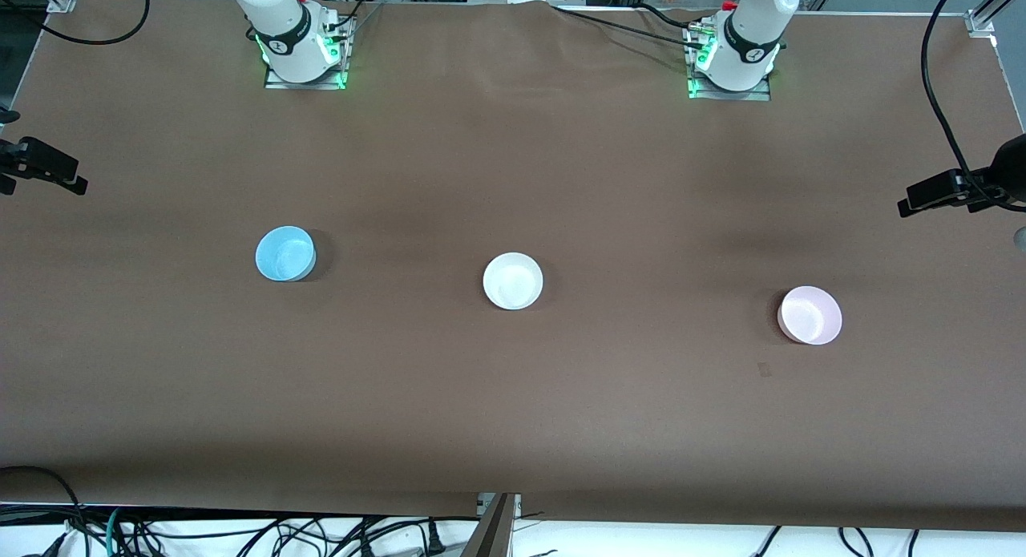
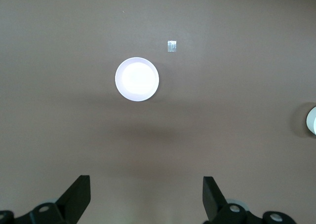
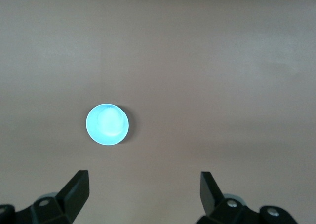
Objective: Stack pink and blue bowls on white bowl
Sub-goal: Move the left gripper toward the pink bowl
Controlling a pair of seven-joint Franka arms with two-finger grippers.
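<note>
Nearest the front camera: pink bowl [image 1: 810, 315], upright on the brown table [image 1: 513, 397], toward the left arm's end. Also visible from the left wrist view as pink bowl [image 2: 137, 79], seen from straight above, rim fully round, nothing inside. Small pale tape scrap [image 2: 172, 46] on the table covering just beside it, apart from the rim. White bowl [image 1: 513, 280] upright at mid-table, slightly farther from the front camera than the pink one, well apart from it; sliver of its rim [image 2: 312, 120] at the edge of the left wrist view. Blue bowl [image 1: 284, 253] upright toward the right arm's end, farthest of the three from the front camera, well apart from the white bowl; appears in the right wrist view as blue bowl [image 3: 107, 124], open side up, nothing inside. Three bowls in a loose row, none stacked, none touching. Left gripper [image 2: 146, 197] raised high over the table near the pink bowl, fingers spread wide, nothing between them. Right gripper [image 3: 144, 194] likewise raised high over the table near the blue bowl, fingers spread wide, nothing held. Both grippers visible from the front camera, at the side edges; the arm bases at the top edge. Black grippers at both ends of the table; cables along the near edge.
</note>
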